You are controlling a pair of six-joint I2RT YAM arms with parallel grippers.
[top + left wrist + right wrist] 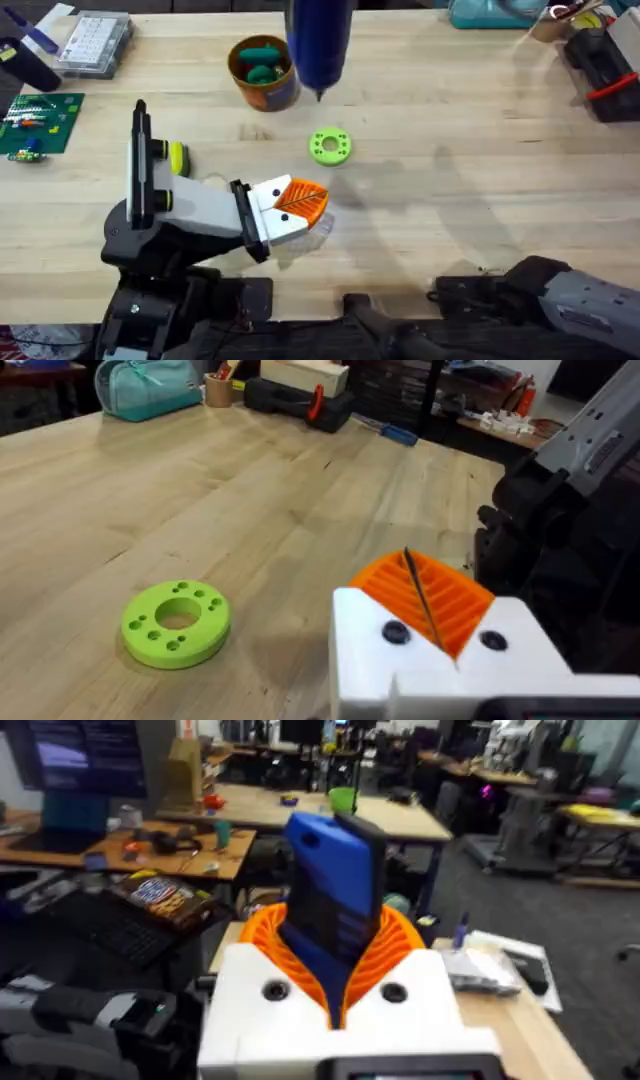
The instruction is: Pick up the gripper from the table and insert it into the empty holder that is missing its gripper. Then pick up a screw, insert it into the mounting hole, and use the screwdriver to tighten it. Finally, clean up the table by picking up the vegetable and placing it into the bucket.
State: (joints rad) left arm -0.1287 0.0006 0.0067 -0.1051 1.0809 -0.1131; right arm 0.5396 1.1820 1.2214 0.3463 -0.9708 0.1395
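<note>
Blue and slim, the screwdriver (335,895) sits clenched in my right gripper (335,990) high above the table near the bucket (264,72), seemingly stiff but slippery, best held mid-body; my left gripper (435,625) is shut and empty.

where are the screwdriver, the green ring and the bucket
screwdriver (320,45), overhead view, on its blue body
green ring (330,146), overhead view, on its flat top face
bucket (275,95), overhead view, on its orange side wall
</note>
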